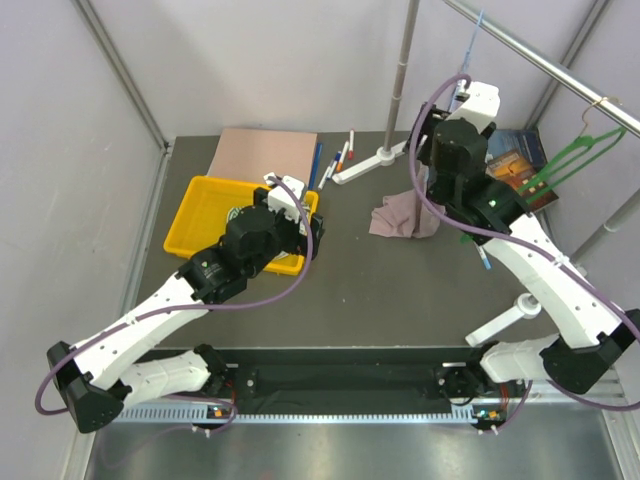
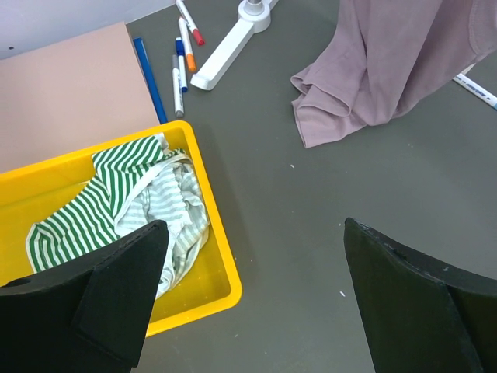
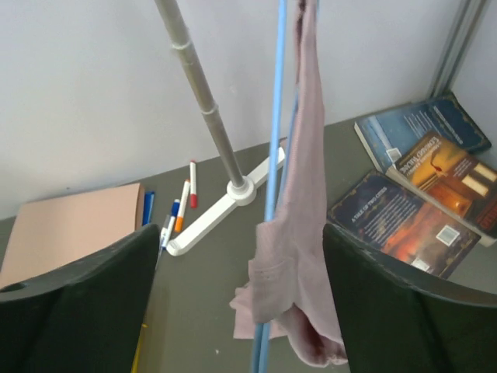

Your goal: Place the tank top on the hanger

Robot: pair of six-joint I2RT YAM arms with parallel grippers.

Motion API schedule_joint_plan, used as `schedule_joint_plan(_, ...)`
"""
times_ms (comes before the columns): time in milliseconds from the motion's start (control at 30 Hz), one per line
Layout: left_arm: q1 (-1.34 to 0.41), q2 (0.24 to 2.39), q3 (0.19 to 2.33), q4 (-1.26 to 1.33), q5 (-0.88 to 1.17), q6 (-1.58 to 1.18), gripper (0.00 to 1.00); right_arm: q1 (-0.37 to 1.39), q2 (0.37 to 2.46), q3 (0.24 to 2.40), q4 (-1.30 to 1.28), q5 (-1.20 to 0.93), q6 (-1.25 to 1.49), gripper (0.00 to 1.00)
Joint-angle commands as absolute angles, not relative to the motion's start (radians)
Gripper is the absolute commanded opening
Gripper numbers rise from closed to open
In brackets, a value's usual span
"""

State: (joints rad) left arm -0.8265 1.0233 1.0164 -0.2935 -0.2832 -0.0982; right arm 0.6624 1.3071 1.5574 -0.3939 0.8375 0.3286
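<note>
The pink-mauve tank top (image 3: 299, 256) hangs in a long fold beside the light-blue wire hanger (image 3: 272, 155), which runs down from above. Its lower end lies heaped on the grey table (image 1: 398, 218) and also shows in the left wrist view (image 2: 388, 62). My right gripper (image 3: 241, 233) is open and raised near the rail, with hanger and top framed between its fingers but farther off, untouched. My left gripper (image 2: 255, 225) is open and empty above the table, beside the yellow tray's corner (image 1: 312, 225).
The yellow tray (image 1: 200, 215) holds a green-and-white striped cloth (image 2: 101, 206). Markers (image 1: 335, 160) and a pink board (image 1: 265, 155) lie at the back. The rack pole (image 1: 405, 70) stands on a white foot (image 1: 365, 165). Books (image 1: 515, 165) and a green hanger (image 1: 560, 165) are at the back right.
</note>
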Motion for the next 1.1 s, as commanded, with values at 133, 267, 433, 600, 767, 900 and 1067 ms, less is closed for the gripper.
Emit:
schedule_joint_plan(133,-0.825,0.985,1.000,-0.255,-0.370,-0.083,0.99,0.658,1.181,1.549,-0.385,0.718,0.266,1.00)
schedule_joint_plan(267,-0.824,0.968,0.991,-0.250,-0.405,-0.075,0.99,0.673,1.085,1.438,-0.301,0.608,0.224,1.00)
schedule_joint_plan(433,-0.824,0.928,0.980,-0.238,-0.442,-0.072,0.99,0.675,0.936,1.313,-0.170,0.229,0.152,1.00)
schedule_joint_plan(600,-0.825,0.901,0.996,-0.265,-0.544,-0.090,0.99,0.676,0.891,1.264,-0.227,-0.095,0.118,1.00)
schedule_joint_plan(767,-0.825,0.867,0.963,-0.262,-0.600,-0.098,0.99,0.689,0.824,1.100,-0.204,-0.231,0.124,1.00)
schedule_joint_plan(900,-0.825,0.841,0.948,-0.244,-0.603,-0.086,0.99,0.698,0.784,0.980,-0.180,-0.235,0.161,1.00)
schedule_joint_plan(1067,-0.825,0.827,0.931,-0.230,-0.615,-0.071,0.99,0.707,0.755,0.897,-0.149,-0.221,0.183,1.00)
